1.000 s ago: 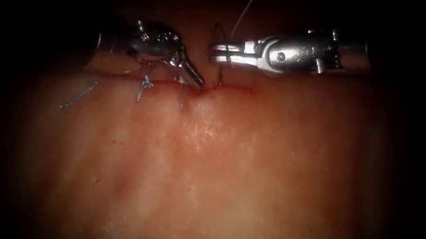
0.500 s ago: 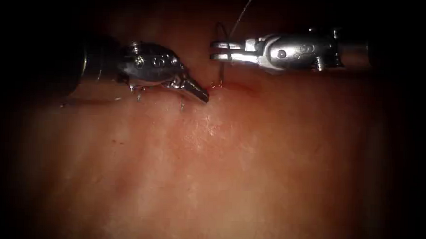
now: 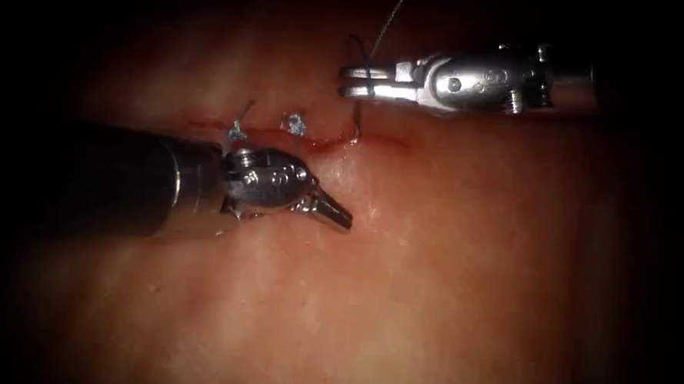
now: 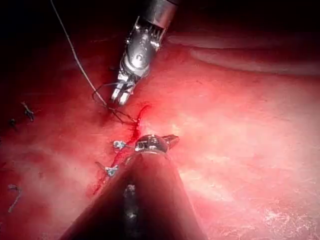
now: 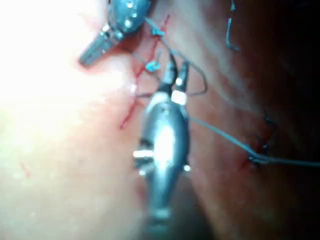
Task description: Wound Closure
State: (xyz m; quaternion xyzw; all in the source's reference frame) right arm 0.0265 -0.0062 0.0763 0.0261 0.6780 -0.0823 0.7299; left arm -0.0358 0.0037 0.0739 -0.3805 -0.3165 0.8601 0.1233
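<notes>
Endoscope: above and in front, facing down onto the cut [image 3: 298, 138] in the tissue [image 3: 399, 295]. Wrist views: very close, along each shaft toward the same cut [image 4: 137, 122] [image 5: 131, 107]. Shared by all three: cut, both tools.

Glossy metal right pincer [image 3: 352, 82], moist, glistening tissue [image 3: 431, 257] — thin, matt thread [image 3: 392, 17]
</notes>
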